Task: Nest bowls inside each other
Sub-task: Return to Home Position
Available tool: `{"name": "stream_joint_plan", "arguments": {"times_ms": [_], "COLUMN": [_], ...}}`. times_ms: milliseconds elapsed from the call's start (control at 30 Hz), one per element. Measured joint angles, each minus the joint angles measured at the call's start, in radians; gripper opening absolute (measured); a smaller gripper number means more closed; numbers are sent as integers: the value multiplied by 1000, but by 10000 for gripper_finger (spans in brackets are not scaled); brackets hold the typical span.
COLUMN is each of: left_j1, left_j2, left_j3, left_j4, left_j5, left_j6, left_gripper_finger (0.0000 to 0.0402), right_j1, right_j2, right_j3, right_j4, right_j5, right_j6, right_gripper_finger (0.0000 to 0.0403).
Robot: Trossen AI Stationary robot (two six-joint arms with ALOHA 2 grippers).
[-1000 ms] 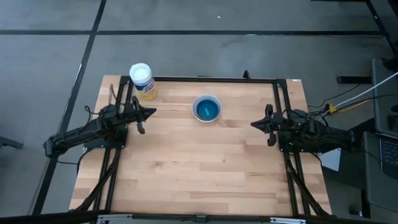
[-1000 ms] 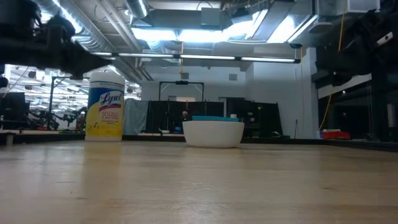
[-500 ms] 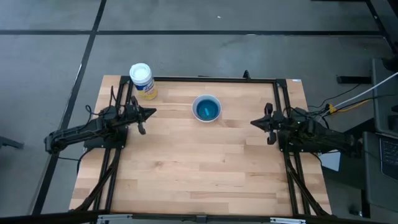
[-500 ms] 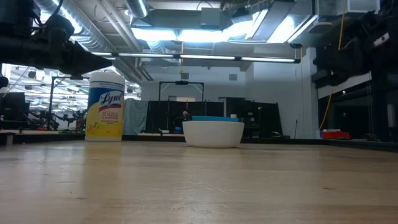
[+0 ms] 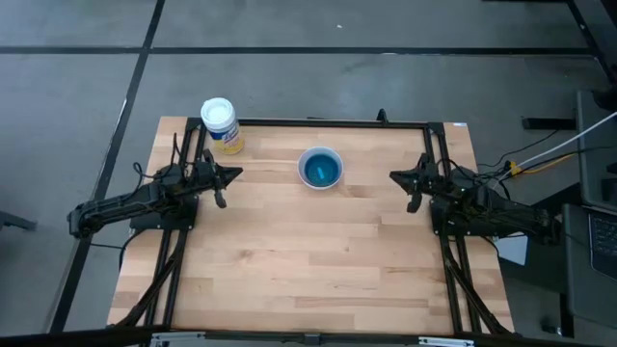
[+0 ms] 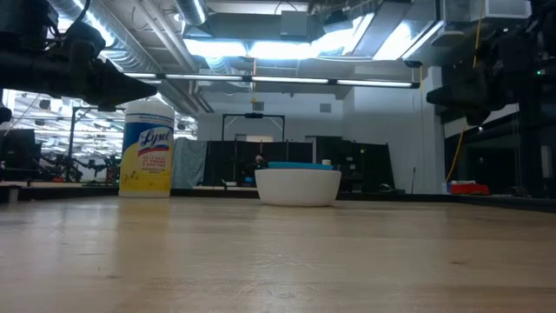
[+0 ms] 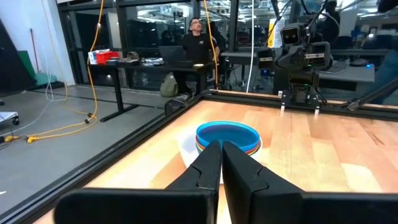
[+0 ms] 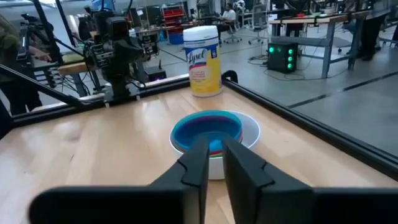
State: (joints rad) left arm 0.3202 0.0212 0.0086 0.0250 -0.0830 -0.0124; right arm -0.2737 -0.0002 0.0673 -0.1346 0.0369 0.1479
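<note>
The bowls (image 5: 320,169) sit nested in one stack at the table's far middle. A white bowl (image 6: 298,185) is outermost and rests on its base; a blue one (image 8: 206,130) lies on top, with red and green rims between. My left gripper (image 5: 236,173) hovers level at the left, shut, pointing at the stack (image 7: 227,137). My right gripper (image 5: 393,177) hovers level at the right, also pointing at the stack. A narrow gap shows between its fingers (image 8: 215,143). Neither touches a bowl.
A yellow-labelled wipes canister (image 5: 221,123) with a white lid stands at the far left corner. A black frame rail (image 5: 328,122) runs along the far edge and both sides. Bare wood lies toward the near edge. People stand in the room beyond (image 7: 196,37).
My right gripper has swung toward the table's far edge, so it now points more at the bowl stack. The stack has stayed where it was.
</note>
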Motion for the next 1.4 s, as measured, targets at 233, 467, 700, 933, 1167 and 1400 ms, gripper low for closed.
{"name": "stream_joint_plan", "arguments": {"times_ms": [233, 467, 700, 933, 1167, 1400], "left_j1": [0, 0, 0, 0, 0, 0], "left_j2": [0, 0, 0, 0, 0, 0], "left_j3": [0, 0, 0, 0, 0, 0], "left_j4": [0, 0, 0, 0, 0, 0], "left_j5": [0, 1, 1, 1, 1, 1], "left_j6": [0, 0, 0, 0, 0, 0], "left_gripper_finger": [7, 13, 6, 11, 10, 7], "right_j1": [0, 0, 0, 0, 0, 0], "right_j2": [0, 0, 0, 0, 0, 0], "right_j3": [0, 0, 0, 2, 2, 2], "right_j4": [-1, -1, -1, -1, -1, -1], "right_j5": [0, 0, 0, 0, 0, 0], "right_j6": [1, 0, 0, 0, 0, 0], "right_gripper_finger": [76, 95, 111, 125, 136, 143]}}
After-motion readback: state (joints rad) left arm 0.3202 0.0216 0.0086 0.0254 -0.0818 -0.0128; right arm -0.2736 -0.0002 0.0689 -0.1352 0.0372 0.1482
